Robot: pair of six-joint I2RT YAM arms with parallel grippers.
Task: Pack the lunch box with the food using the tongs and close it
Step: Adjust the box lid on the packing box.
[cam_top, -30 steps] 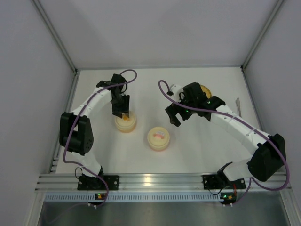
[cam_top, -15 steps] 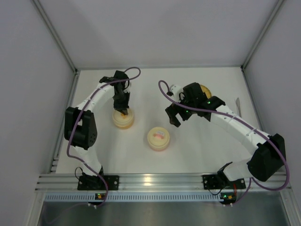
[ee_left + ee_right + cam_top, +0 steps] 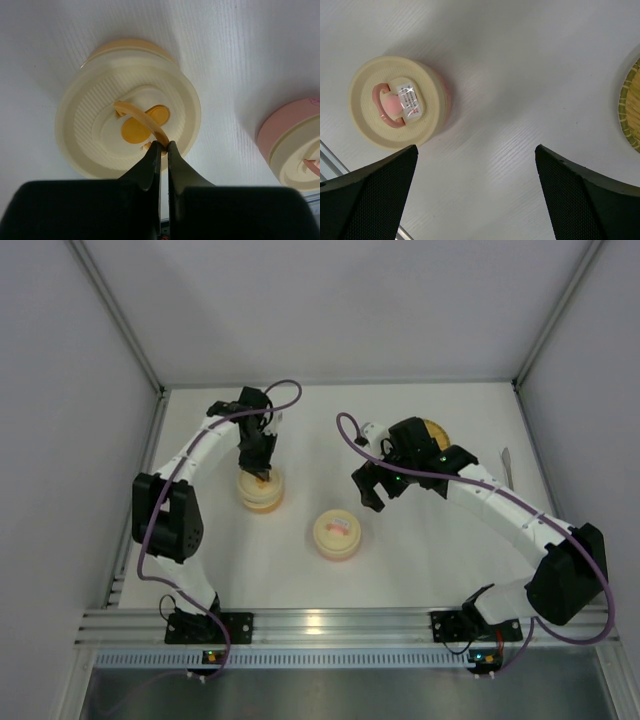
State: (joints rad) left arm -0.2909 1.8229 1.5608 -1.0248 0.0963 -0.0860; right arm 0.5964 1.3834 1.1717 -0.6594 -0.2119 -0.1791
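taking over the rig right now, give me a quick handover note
Left pincer: shut on the raised handle atop the orange box; its lid is coming off.
Right pincer: open, empty, above the table between the pink box and the plate.
Tongs: lying by the right wall, untouched.
Food: not in view; the right arm hides most of the plate.
Done: handle gripped, nothing packed.
Left: finish lifting the lid, pick up the tongs, move the food in, close the box.
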